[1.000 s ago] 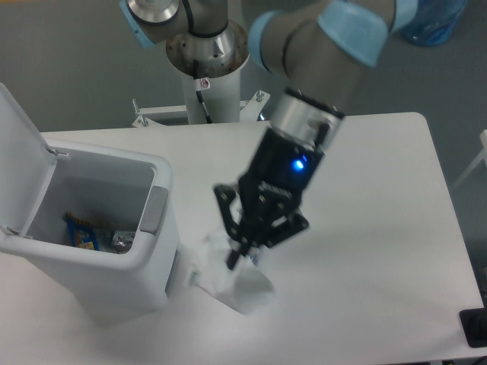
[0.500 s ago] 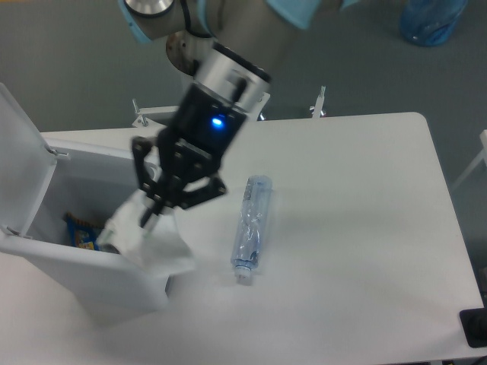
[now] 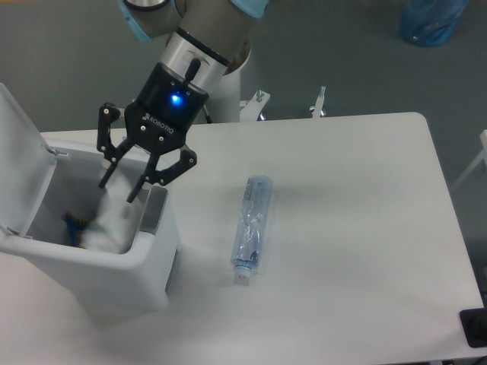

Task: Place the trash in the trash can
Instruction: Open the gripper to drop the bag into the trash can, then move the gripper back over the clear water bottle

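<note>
The gripper (image 3: 120, 191) hangs spread wide over the trash can (image 3: 91, 270), gripping nothing, with the wrapper (image 3: 110, 224) blurred just below it inside the bin. The risk is that light plastic snags a fingertip, while 1 bottle (image 3: 252, 228) lies on the table (image 3: 365, 228).

One bin (image 3: 114, 262); one bottle (image 3: 252, 228); one wrapper (image 3: 110, 222); one gripper (image 3: 120, 188); one table (image 3: 350, 228); one blue bag (image 3: 432, 19).

The gripper (image 3: 119, 185) now hangs over the open trash can (image 3: 91, 228), having swung left from the table, and its fingers are spread apart. The wrapper (image 3: 106, 224) (blurred) has left them and sits inside the bin, below the fingertips.
</note>
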You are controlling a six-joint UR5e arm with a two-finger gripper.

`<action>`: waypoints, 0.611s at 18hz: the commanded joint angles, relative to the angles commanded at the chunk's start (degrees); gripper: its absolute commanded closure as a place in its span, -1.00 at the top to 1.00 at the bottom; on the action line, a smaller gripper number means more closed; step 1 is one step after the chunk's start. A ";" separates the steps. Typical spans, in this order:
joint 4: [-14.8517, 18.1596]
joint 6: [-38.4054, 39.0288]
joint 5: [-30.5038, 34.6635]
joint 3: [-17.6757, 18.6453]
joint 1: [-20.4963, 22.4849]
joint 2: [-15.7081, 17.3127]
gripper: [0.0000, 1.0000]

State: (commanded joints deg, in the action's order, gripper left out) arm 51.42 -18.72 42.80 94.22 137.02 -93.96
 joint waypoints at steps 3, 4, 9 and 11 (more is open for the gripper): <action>0.09 -0.09 0.00 -0.88 0.00 0.09 0.74; 0.00 -0.09 0.00 -1.40 0.09 -0.08 0.74; -0.35 -0.70 0.44 -5.18 2.90 -4.12 0.74; -0.18 -2.89 2.10 -7.37 3.42 -8.06 0.74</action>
State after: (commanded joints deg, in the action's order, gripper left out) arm 51.24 -21.61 44.90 86.85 140.45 -102.02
